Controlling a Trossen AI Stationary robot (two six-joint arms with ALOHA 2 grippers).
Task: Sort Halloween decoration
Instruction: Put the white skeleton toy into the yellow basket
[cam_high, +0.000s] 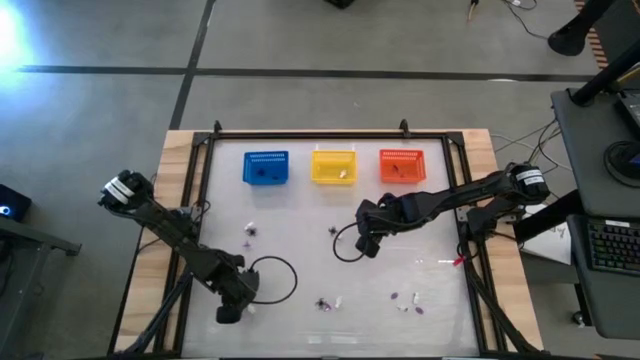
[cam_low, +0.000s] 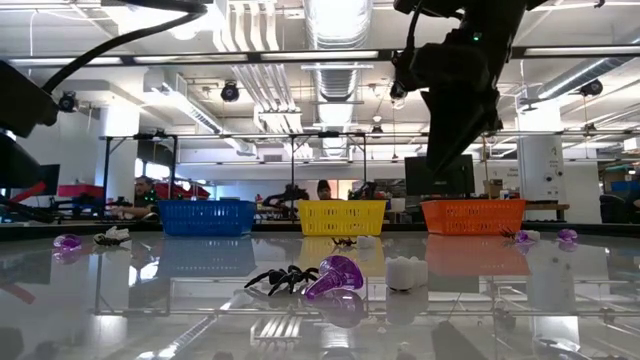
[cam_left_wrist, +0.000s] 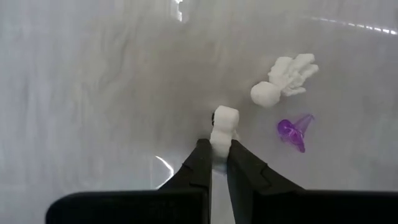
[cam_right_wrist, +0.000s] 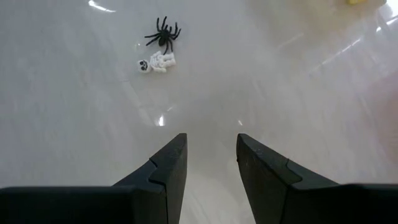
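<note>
A white piece sits pinched between the tips of the left gripper, fingers clamped on it, down at the table's seven o'clock in the high view; just beyond it lie a white skeleton and a purple piece, near each other but apart from the fingers.

Right gripper hangs over the table's middle, fingers apart with bare surface between them; ahead of it a black spider touches a small white skeleton figure, both well clear of its tips.

More trinkets dot the table: a spider and a white bit at six o'clock; purple and white bits toward five o'clock; a pair at nine o'clock.

Along twelve o'clock stand the blue basket, yellow basket and orange basket, side by side and apart.

The table is glossy white and mirrors the trinkets in the low view; wooden edges flank it; behind is a big workshop with ceiling lights, desks and seated people far off.
</note>
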